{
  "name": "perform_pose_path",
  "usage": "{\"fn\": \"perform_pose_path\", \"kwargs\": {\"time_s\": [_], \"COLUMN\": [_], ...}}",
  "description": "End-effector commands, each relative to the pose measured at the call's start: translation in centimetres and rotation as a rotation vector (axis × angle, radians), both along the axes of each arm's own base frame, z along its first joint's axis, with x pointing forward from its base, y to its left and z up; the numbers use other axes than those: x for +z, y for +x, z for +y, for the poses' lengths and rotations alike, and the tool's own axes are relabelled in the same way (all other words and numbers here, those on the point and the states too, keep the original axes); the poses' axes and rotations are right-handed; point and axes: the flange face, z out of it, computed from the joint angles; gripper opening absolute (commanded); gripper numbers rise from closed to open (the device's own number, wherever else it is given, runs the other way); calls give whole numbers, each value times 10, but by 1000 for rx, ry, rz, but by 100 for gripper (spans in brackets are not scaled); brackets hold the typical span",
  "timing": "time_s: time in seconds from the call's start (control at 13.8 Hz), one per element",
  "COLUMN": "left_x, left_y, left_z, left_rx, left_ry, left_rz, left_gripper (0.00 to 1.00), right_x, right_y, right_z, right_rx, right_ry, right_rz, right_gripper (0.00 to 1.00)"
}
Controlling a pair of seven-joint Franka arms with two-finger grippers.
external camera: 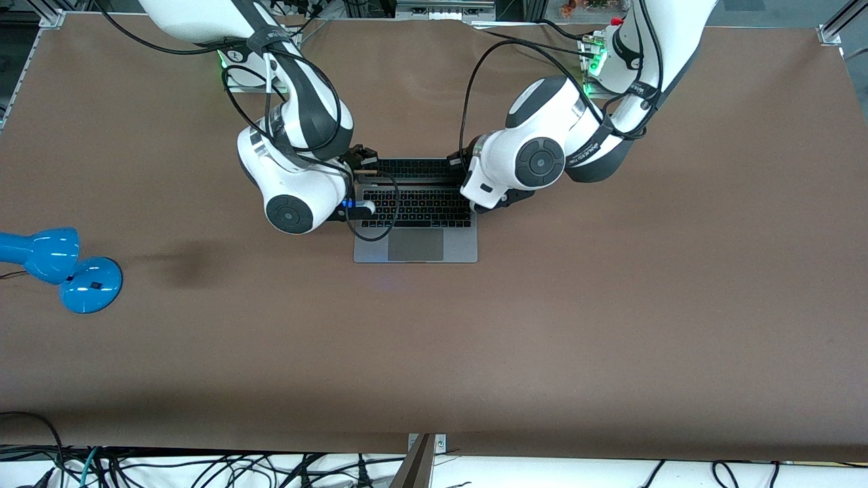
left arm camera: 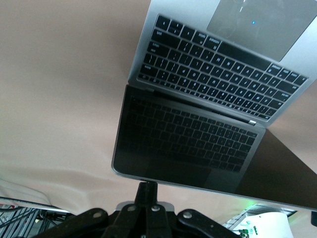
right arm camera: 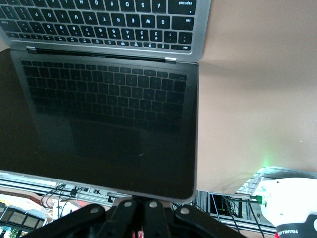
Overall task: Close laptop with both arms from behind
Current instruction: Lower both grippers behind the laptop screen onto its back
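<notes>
The slim space-grey metal laptop (external camera: 415, 220) with its black keyboard and big grey trackpad is sat open near the middle of the brown counter (external camera: 610, 325), trackpad edge nearest the front camera and the hinge edge toward the robots' bases. The dark screen (left arm camera: 183, 144) is standing about upright behind the keys, so the keyboard is mirrored in the glass in both wrist views.

The left claw (left arm camera: 147, 191) is seen pressed together, fingers shut with nothing between them, and its tip is touching the top edge of the lid at the corner toward the left arm's end of the counter. The right claw (right arm camera: 144, 201) is shut the same way, nothing gripped, and is set against the lid's top edge at the corner toward the right arm's end. In the front view both claws are mostly hidden by the white wrist housings.

A glossy blue desk lamp (external camera: 61, 268) with a round base is lying well apart from the laptop, at the right arm's end of the counter. Black cables are trailed over the keyboard from the right arm.
</notes>
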Motion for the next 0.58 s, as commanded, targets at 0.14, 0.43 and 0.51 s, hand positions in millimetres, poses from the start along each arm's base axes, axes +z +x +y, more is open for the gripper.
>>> {"fn": "perform_pose_path", "kwargs": {"time_s": [0.14,0.43,0.51], "left_x": [-6,-15,-14], "left_y": [10,17,20], "left_z": [-1,0,0], "left_rx": [-23,-28,-25], "left_ry": [13,20,17], "left_rz": [-18,-24,-26], "left_gripper": [0,0,0], "right_x": [-13,-18,-19], "right_y": [6,8,10], "right_z": [3,4,3], "right_rx": [11,2,-1], "right_ry": [3,6,6], "right_rz": [-23,-35,-39], "right_gripper": [5,5,5]}}
